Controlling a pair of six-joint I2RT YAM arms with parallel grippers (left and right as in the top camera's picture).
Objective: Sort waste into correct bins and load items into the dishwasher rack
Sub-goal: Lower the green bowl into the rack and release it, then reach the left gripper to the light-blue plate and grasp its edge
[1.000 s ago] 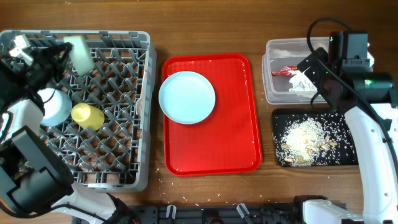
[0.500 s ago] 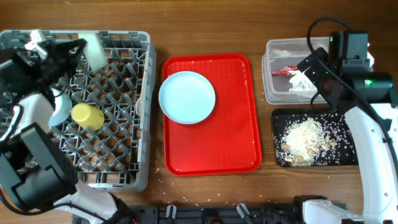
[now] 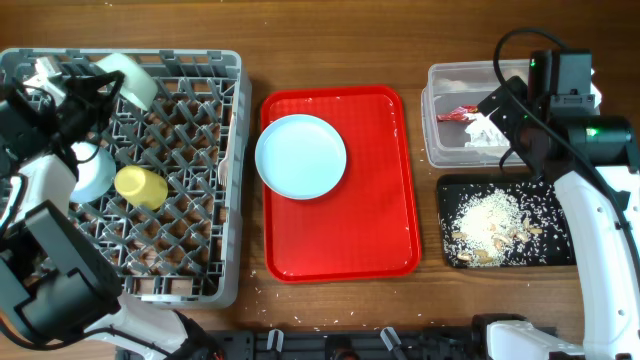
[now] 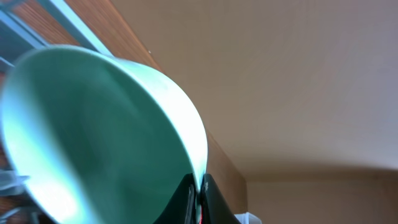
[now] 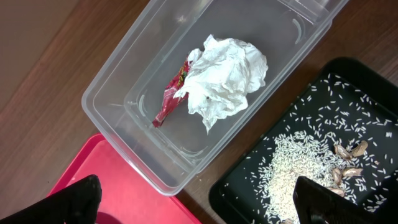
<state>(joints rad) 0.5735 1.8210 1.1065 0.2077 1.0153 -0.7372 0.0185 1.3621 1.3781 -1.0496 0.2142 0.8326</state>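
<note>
green bowl [image 3: 130, 80] is clamped at its rim by our left gripper [image 4: 198, 198], tilted above the back middle of the grey rack [image 3: 190, 185]. our right gripper [image 5: 199, 205] hangs spread wide, empty, above the clear tub [image 5: 121, 96], where we see tissue [image 5: 224, 78] and a red wrapper [image 5: 166, 102].

Wooden table [image 3: 330, 40] carries grey rack [image 3: 236, 180], red tray [image 3: 340, 230], clear tub [image 3: 445, 150], black tray [image 3: 447, 195], stray crumbs [image 3: 262, 283]
</note>
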